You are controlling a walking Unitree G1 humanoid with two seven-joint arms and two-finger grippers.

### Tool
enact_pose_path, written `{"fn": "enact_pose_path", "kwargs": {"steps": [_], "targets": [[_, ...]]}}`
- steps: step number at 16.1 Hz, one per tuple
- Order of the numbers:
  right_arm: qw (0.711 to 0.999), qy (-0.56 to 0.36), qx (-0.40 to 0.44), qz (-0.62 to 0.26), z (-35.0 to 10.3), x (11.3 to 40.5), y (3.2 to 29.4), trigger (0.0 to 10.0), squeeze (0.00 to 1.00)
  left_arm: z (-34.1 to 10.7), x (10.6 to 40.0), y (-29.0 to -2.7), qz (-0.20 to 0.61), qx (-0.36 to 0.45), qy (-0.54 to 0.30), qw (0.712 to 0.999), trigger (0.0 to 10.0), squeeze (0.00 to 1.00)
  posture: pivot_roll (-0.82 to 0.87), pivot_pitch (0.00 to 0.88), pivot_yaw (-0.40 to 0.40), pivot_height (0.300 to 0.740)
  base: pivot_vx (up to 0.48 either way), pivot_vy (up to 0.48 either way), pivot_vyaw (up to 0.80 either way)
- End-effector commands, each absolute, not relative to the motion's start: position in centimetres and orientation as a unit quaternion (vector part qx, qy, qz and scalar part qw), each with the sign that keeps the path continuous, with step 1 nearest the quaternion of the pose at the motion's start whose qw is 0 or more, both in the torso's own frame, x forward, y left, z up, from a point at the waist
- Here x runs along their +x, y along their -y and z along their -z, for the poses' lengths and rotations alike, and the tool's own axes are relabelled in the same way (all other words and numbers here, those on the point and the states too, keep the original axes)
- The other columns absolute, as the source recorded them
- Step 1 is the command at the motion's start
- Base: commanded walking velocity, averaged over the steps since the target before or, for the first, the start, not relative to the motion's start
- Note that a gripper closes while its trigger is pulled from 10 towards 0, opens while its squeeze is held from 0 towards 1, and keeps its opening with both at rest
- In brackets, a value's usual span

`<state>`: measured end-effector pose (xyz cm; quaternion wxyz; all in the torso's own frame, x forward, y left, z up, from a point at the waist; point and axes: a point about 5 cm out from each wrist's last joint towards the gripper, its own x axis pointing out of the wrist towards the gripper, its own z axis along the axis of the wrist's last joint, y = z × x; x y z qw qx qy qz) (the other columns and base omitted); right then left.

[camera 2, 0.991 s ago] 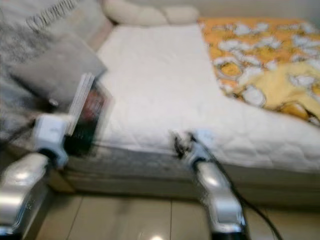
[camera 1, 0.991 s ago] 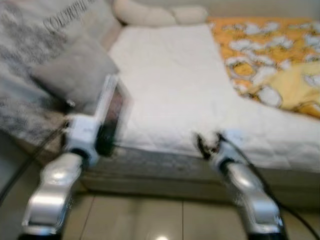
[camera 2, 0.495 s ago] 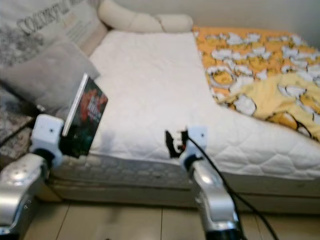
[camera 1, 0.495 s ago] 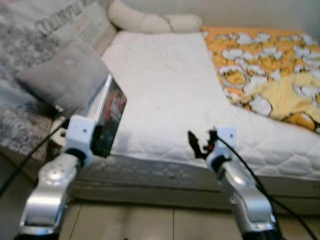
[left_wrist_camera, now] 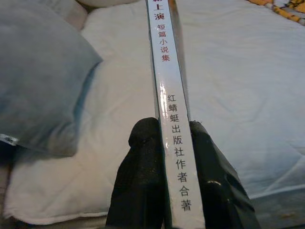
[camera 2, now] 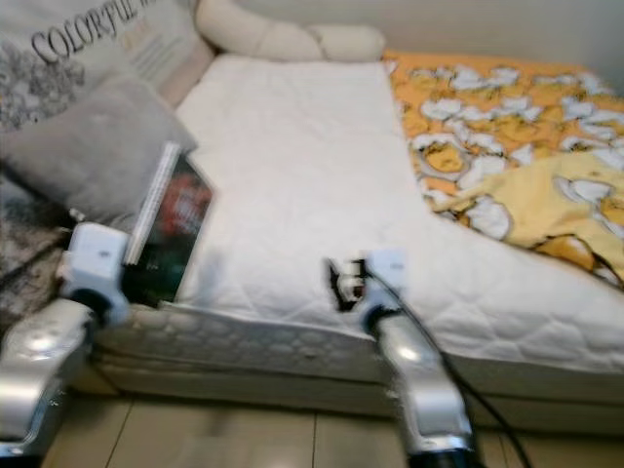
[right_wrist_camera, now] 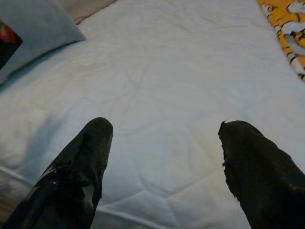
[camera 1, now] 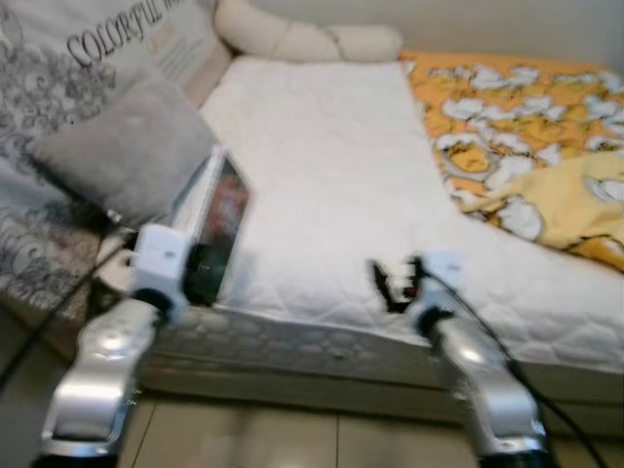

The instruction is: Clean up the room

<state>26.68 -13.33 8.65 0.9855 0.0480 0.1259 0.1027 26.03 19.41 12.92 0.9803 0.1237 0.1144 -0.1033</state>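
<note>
Left jaws (left_wrist_camera: 172, 148) clamp an upright white-spined, dark-covered book (camera 1: 216, 223); right jaws (right_wrist_camera: 164, 143) gape apart.

Soft, even indoor light falls on the white quilted mattress (camera 1: 331, 166) with faint shadows, the head views slightly motion-blurred throughout, the wrist views cooler and bluish, near black fingers (right_wrist_camera: 81, 176) out of focus.

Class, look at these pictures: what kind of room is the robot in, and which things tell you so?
Most likely a bedroom: a white quilted mattress, a grey pillow and a yellow patterned blanket.
</note>
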Motion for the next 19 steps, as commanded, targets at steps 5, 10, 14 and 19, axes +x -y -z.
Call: {"fn": "enact_pose_path", "kwargs": {"steps": [5,10,14,19], "targets": [[0.986,-0.115,0.049,-0.113,-9.26,26.83,12.67,10.0,0.00,-13.93,26.08,-19.81,0.093,0.130,-0.092,0.983,10.0,0.00,0.04,0.000,-0.010,0.740,0.319,0.000,0.00],[0.986,-0.114,0.046,-0.114,-9.39,27.00,12.68,10.0,0.00,-14.06,26.25,-19.88,0.092,0.130,-0.091,0.983,10.0,0.00,0.04,0.000,-0.012,0.740,0.317,0.000,0.00],[0.986,-0.115,0.047,-0.113,-9.42,27.09,12.62,10.0,0.00,-14.19,26.38,-19.91,0.092,0.132,-0.089,0.983,10.0,0.00,0.05,0.000,-0.012,0.740,0.321,0.000,0.00],[0.986,-0.117,0.053,-0.106,-9.31,27.13,12.75,10.0,0.00,-14.12,26.37,-19.93,0.092,0.133,-0.090,0.983,10.0,0.00,0.04,0.000,-0.006,0.740,0.319,0.000,0.00]]}}
